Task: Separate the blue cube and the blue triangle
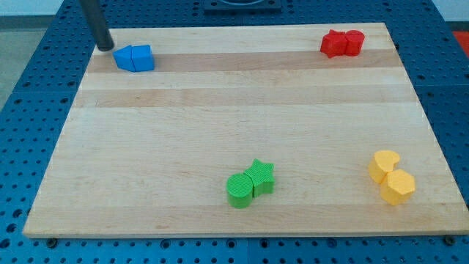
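The blue triangle [124, 57] and the blue cube [143, 58] sit touching each other near the board's top left corner, the triangle on the view's left. My tip [105, 48] is at the board's top left edge, just left of and slightly above the blue triangle, with a small gap between them.
Two red blocks [342, 43] sit together at the top right. A green cylinder [239, 191] and a green star [261, 176] touch at the bottom centre. Two yellow blocks [391, 177] sit at the bottom right. The wooden board [220, 110] lies on a blue pegboard.
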